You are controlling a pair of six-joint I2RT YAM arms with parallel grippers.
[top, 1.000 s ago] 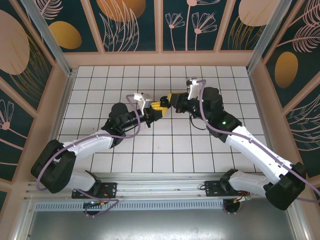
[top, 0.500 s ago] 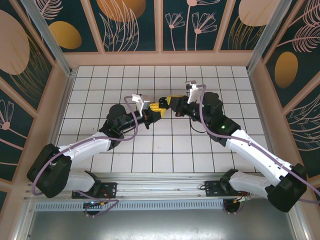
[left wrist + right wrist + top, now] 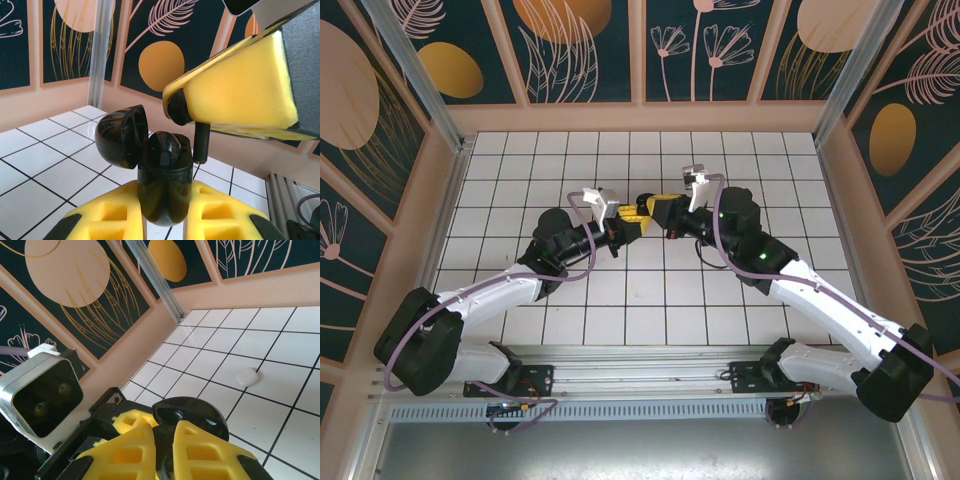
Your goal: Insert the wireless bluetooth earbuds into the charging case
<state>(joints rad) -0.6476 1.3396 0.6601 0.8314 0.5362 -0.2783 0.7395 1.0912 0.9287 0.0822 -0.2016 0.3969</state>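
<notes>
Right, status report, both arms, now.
Left gripper shut on open black charging case. Right gripper shut on black earbud, stem by case rim. Nothing between them; small white object lies well clear.

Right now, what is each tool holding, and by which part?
Left tool: black charging case, by its lower body. Right tool: black earbud, by its head, stem down.
</notes>
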